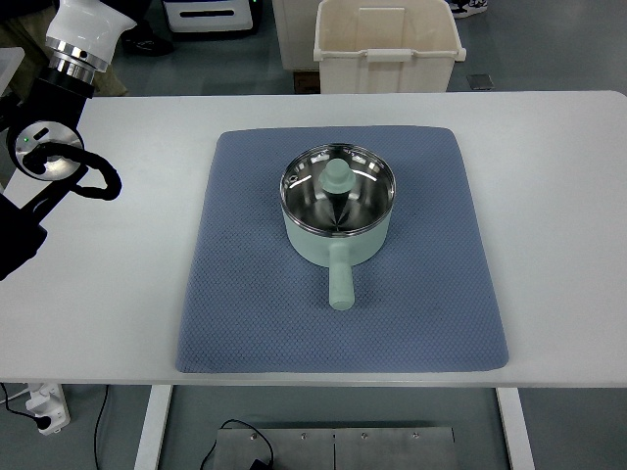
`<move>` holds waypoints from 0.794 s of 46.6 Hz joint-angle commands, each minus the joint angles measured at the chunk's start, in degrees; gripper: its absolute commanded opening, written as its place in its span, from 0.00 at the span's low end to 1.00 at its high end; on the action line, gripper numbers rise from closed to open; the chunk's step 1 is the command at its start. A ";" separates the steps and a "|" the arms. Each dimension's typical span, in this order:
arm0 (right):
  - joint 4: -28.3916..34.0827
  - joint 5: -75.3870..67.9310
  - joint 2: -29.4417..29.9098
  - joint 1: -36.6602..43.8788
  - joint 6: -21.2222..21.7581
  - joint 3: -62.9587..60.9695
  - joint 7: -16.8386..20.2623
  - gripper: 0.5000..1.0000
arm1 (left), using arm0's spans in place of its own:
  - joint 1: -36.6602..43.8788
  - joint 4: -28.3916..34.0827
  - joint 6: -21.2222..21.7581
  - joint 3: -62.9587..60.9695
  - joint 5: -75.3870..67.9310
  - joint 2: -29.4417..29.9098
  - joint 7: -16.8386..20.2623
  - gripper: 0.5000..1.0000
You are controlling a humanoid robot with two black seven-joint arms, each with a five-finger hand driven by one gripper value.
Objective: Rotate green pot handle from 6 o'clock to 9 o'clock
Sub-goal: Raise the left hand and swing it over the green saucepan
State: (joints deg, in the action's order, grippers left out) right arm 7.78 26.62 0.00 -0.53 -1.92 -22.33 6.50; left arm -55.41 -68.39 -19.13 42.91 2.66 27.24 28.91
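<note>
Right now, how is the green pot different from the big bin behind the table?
The green pot is round with a shiny metal inside; the bin is boxy and cream all over. The pot has a long handle pointing toward the table's near edge; the bin shows no such handle. The pot sits on the blue mat on the table; the bin stands beyond the table's far edge. Only the bin is open on top.

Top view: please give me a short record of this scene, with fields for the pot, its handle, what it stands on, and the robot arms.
pot: green pot, shiny steel inside, green knob on its clear lid
handle: handle points to 6 o'clock, toward the near edge
support: blue mat on white table
left arm: left arm at upper left, away from the pot
right arm: not in view
behind table: cream bin
</note>
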 commanded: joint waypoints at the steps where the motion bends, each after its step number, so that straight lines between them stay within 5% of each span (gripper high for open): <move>1: 0.04 0.01 0.00 0.01 -0.01 0.00 0.00 1.00 | -0.04 -0.87 -2.04 -0.20 -2.48 0.01 0.00 1.00; 16: 0.04 0.01 0.00 0.01 -0.01 0.00 0.00 1.00 | -1.18 -5.35 -9.87 -1.86 -20.05 1.24 0.00 1.00; 37: 0.04 0.01 0.00 0.01 -0.01 0.00 0.00 1.00 | -8.75 -6.41 -11.54 -8.99 -43.87 -2.45 0.09 1.00</move>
State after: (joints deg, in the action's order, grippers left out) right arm 7.83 26.62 0.00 -0.51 -1.95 -22.32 6.51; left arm -64.00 -74.98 -30.50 33.72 -36.98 26.46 28.98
